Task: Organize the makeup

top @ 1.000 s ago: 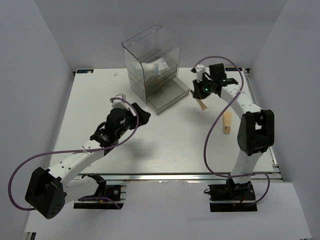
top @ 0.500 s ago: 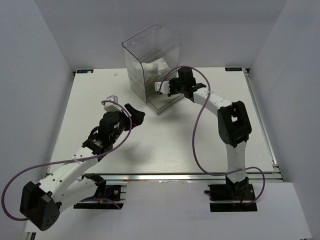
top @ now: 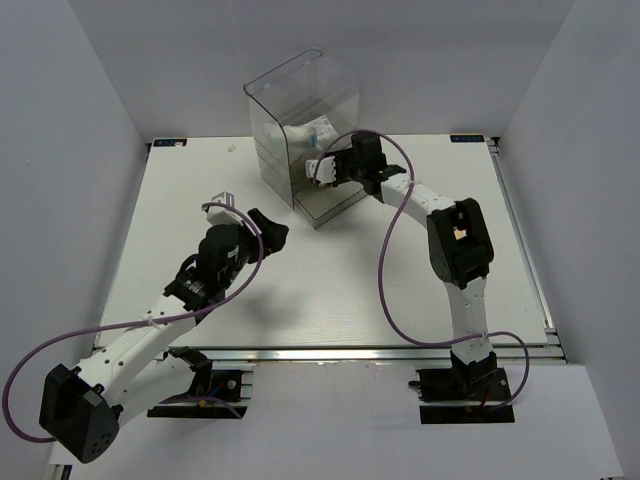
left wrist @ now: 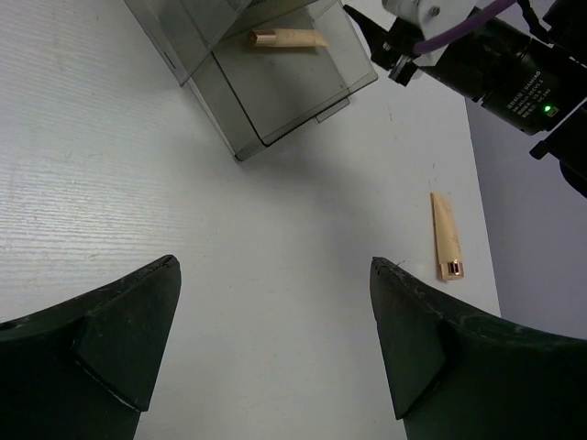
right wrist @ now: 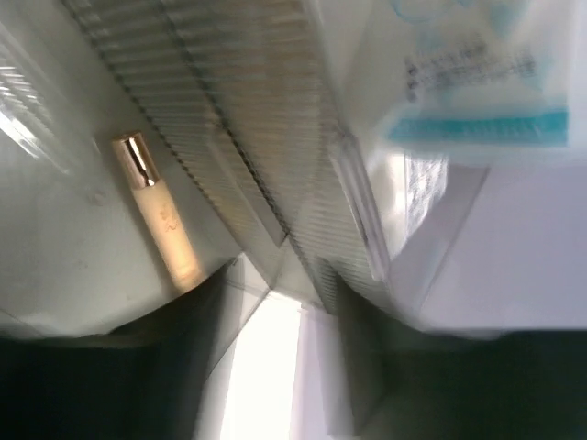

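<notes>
The slim beige stick [right wrist: 158, 215] with a gold cap lies loose on the floor of the pulled-out bottom drawer [left wrist: 275, 101], also seen as the stick [left wrist: 289, 38] from the left wrist. My right gripper [top: 322, 172] reaches into that drawer, open, its blurred dark fingers [right wrist: 183, 312] apart with nothing between them. A white sachet with blue print [right wrist: 477, 82] sits higher in the clear drawer box [top: 300, 100]. The beige tube [left wrist: 447, 236] lies flat on the table to the right. My left gripper [left wrist: 275, 266] hovers wide open over bare table, in front of the box.
The right arm's elbow [top: 458, 245] hangs over the right half of the table, above where the tube lies. White walls close the table on three sides. A purple cable [top: 395, 260] loops from the right arm.
My right gripper carried the stick from the right side to the drawer, then opened; the stick now lies in the drawer. The left arm drew back slightly.
</notes>
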Controlling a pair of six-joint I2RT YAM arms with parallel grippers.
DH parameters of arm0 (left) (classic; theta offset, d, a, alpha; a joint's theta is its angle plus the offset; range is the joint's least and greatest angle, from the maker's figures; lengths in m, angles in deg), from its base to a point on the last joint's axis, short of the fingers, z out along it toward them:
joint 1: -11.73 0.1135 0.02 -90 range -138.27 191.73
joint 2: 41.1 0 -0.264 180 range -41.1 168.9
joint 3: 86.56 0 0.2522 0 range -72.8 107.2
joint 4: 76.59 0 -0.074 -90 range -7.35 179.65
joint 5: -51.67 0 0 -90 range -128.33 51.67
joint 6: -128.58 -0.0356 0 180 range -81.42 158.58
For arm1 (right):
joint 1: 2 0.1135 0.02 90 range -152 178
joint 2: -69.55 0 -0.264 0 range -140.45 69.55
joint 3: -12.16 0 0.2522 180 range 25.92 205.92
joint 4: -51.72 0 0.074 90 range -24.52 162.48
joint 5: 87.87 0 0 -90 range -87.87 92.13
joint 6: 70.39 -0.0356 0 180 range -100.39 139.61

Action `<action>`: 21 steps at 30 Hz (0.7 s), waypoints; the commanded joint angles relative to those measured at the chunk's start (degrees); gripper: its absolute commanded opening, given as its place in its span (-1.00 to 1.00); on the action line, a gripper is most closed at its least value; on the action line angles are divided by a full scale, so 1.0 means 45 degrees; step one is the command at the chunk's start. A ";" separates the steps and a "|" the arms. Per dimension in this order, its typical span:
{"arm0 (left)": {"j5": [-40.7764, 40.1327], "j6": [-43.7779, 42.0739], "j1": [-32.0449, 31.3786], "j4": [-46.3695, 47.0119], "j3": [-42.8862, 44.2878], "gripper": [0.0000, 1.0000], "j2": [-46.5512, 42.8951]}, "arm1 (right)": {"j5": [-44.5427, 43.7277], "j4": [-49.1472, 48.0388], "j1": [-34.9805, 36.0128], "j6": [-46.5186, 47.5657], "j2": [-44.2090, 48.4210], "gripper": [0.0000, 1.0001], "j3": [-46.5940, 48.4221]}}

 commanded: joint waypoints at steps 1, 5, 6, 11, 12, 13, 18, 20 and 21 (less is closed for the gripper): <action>-0.0032 0.0010 0.0071 0.0265 -0.0028 0.86 -0.0091 | -0.0999 -0.0901 -0.0246 -0.2977 0.1258 -0.28 0.0712; 0.0007 0.0166 0.0071 0.0577 -0.0203 0.82 0.0006 | -0.1318 0.2856 -0.1650 -1.2117 0.2258 -1.00 0.1725; 0.0026 0.0186 0.0071 0.0694 -0.0242 0.80 0.0084 | -0.0986 0.4066 -0.2524 -1.3444 0.2394 -1.00 0.1845; 0.0241 0.0089 0.0130 0.0891 -0.0262 0.67 0.0357 | 0.0405 0.7303 -0.5419 -1.6934 0.4362 -0.09 -0.2919; 0.0280 0.0030 0.0130 0.0891 -0.0262 0.67 0.0455 | 0.0230 0.7263 -0.6100 -1.6876 0.5335 0.11 -0.3635; 0.0319 0.0010 0.0149 0.1277 -0.0262 0.68 0.0533 | 0.0074 0.7320 -0.6610 -1.6817 0.5731 0.47 -0.4164; 0.0728 -0.0048 0.0208 0.1808 -0.0282 0.76 0.1080 | -0.1976 0.8240 -0.7785 -1.6720 0.6651 0.72 -0.5864; 0.0866 -0.0107 0.0228 0.1906 -0.0204 0.77 0.1353 | -0.2601 0.7657 -0.7884 -1.6583 0.7003 0.72 -0.6471; 0.0982 -0.0204 0.0228 0.1887 -0.0184 0.77 0.1393 | -0.2681 0.7421 -0.7884 -1.6485 0.7063 0.72 -0.6996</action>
